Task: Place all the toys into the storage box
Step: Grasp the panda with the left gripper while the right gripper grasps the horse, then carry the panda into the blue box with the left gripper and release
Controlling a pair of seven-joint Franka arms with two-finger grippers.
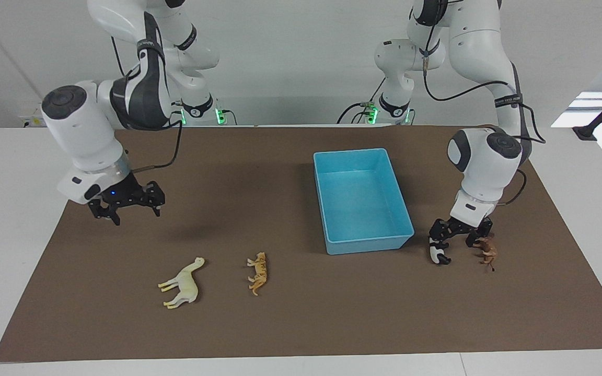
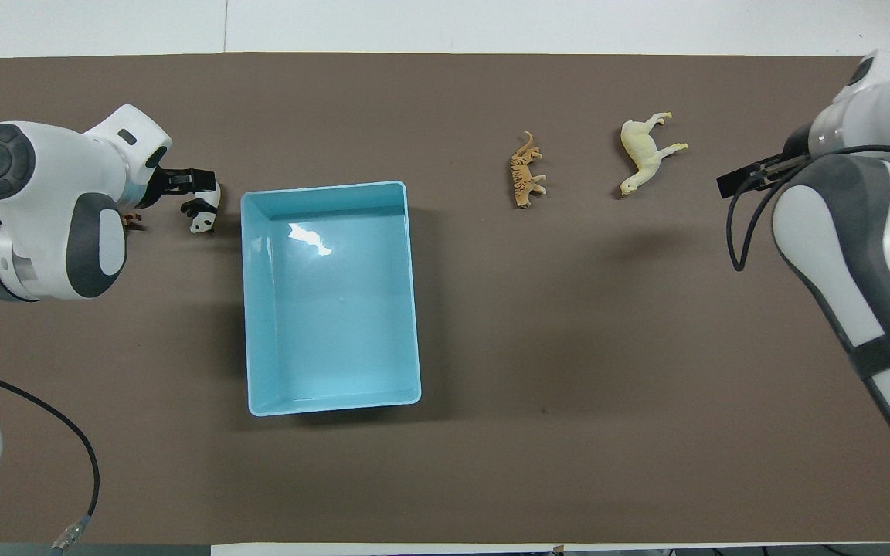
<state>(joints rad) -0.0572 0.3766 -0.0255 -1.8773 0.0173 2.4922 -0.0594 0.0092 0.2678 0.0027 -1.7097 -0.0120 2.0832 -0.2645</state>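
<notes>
Box [image 1: 332,172]: nothing inside.
Left gripper [image 1: 455,241]: fingers spread, low between panda [image 1: 438,255] and brown animal [image 1: 487,250].
Right gripper [image 1: 129,209]: fingers spread, over mat [image 1: 290,313].

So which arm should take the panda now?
Left. The left gripper hangs open low over the panda and the brown figurine, beside the storage box. The right gripper is over bare mat near the cream figurine.
</notes>
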